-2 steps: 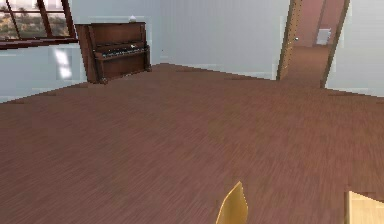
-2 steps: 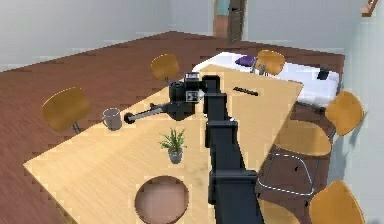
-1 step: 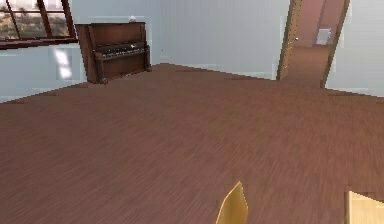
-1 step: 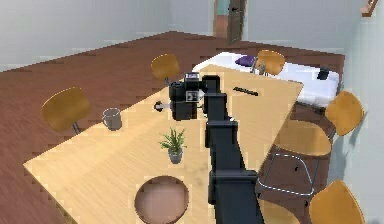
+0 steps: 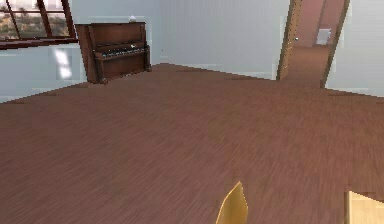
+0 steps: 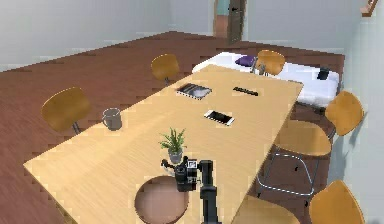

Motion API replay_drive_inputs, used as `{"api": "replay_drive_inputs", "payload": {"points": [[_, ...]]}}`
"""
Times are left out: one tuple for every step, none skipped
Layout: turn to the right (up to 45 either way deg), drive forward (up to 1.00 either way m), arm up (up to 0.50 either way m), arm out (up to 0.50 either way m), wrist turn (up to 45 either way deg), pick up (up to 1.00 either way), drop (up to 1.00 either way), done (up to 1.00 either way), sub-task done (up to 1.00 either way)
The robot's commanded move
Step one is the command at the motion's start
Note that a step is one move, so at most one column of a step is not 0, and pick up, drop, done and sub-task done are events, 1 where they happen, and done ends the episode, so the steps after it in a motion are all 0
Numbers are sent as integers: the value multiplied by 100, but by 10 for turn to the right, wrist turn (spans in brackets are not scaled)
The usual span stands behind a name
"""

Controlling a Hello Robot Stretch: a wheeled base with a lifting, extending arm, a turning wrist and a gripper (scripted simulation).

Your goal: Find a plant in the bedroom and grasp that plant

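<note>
A small green plant (image 6: 175, 143) in a little pot stands on a long light wooden table (image 6: 110, 160), near the table's near end. Just in front of the plant is my gripper (image 6: 181, 172), at the far end of the dark arm (image 6: 208, 200) that rises from the bottom edge. The plant stands on the tabletop right at the gripper, so I cannot tell whether the gripper holds anything or touches it.
The table carries a cup (image 6: 112, 118), a tablet (image 6: 195, 91), a phone (image 6: 220, 117) and a brown round plate (image 6: 162, 200). Yellow chairs (image 6: 65, 105) ring it. Ahead lie open wood floor, a dark piano (image 5: 115, 50), a window (image 5: 35, 22) and a doorway (image 5: 312, 40).
</note>
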Motion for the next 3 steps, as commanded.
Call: {"api": "replay_drive_inputs", "payload": {"points": [[0,0,0,0,0,100,0,0,0],[0,0,10,0,0,0,0,0,0],[0,0,0,0,0,0,0,100,0]]}}
